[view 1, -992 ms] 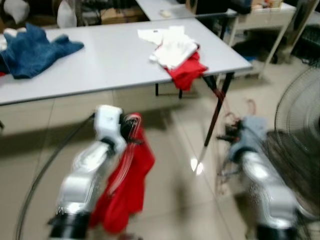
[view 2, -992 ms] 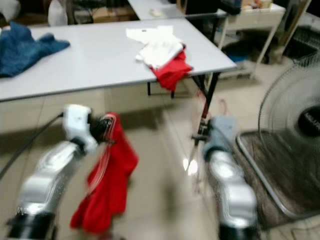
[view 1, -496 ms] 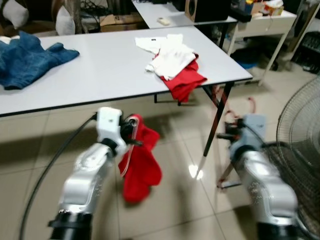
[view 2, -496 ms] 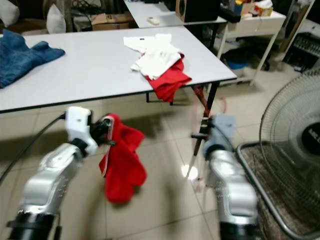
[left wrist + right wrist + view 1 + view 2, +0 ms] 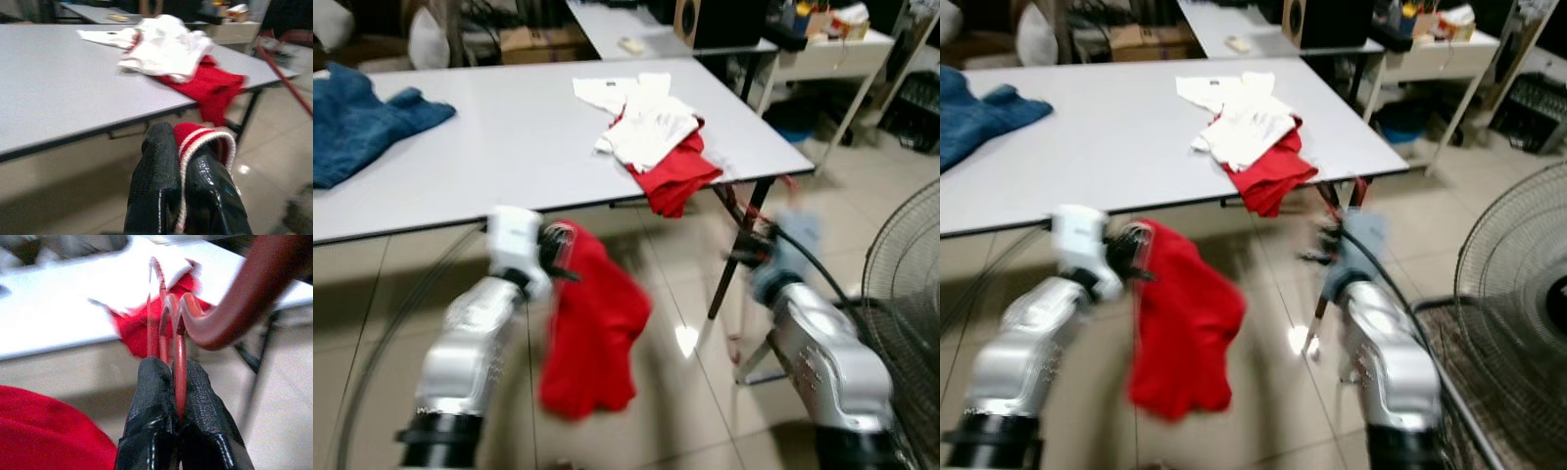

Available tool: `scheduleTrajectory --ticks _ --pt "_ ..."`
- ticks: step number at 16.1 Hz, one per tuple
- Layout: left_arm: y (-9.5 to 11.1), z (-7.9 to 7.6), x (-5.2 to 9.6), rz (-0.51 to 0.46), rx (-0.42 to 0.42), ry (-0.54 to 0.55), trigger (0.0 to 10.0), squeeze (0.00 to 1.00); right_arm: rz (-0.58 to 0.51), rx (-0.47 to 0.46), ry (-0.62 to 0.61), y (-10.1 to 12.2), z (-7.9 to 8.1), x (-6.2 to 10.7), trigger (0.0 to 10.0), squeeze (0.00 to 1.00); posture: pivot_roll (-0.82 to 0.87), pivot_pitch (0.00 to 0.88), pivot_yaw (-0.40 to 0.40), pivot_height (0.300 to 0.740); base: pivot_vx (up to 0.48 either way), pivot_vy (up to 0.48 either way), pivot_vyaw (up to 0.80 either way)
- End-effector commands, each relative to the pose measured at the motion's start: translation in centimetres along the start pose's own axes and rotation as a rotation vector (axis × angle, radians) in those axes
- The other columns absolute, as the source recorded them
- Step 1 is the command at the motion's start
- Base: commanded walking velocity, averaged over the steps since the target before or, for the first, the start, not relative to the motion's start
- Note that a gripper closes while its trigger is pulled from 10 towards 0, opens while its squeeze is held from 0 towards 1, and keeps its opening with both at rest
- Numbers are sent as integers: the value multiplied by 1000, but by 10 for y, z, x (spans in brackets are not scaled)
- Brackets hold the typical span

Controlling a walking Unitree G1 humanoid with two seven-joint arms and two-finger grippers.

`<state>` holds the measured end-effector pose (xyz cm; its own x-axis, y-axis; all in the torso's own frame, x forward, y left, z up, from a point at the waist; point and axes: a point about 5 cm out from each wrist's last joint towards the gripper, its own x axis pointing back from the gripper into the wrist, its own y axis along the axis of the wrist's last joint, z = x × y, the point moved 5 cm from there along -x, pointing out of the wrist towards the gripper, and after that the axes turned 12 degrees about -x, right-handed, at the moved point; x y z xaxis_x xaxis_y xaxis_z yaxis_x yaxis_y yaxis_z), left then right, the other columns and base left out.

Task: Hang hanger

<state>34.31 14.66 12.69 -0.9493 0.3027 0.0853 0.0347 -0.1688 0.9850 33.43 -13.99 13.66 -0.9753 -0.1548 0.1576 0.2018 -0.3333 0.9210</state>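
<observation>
The right gripper (image 5: 178,396) is clamping a red hanger (image 5: 230,298), hook curving up toward the far table (image 5: 489,147). The left gripper (image 5: 183,181) is pinching a red garment (image 5: 592,333), hanging wider than a moment ago. A fan (image 5: 901,294) is standing right.

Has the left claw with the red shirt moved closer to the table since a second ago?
Yes. The left claw carrying the red shirt now sits just below the table edge; earlier it was farther away.
</observation>
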Motion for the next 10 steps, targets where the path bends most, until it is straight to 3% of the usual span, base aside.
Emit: scheduleTrajectory --ticks 1,2,4,10 --pt "24 -5 -7 -79 -16 -20 10000 0 -58 23 12 21 -4 3 0 0 -54 0 0 740 368 0 0" --pt "29 -4 -9 -89 -20 -18 10000 0 -52 56 44 24 1 2 10000 0 -55 0 -1 740 364 0 0" --pt "38 -1 -12 -113 -22 -14 10000 0 -61 82 82 32 9 1 10000 0 -55 0 -2 740 368 0 0" --pt "44 -5 -13 -123 -37 -27 10000 0 -65 122 96 35 10 1 10000 0 -52 0 -2 740 368 0 0"
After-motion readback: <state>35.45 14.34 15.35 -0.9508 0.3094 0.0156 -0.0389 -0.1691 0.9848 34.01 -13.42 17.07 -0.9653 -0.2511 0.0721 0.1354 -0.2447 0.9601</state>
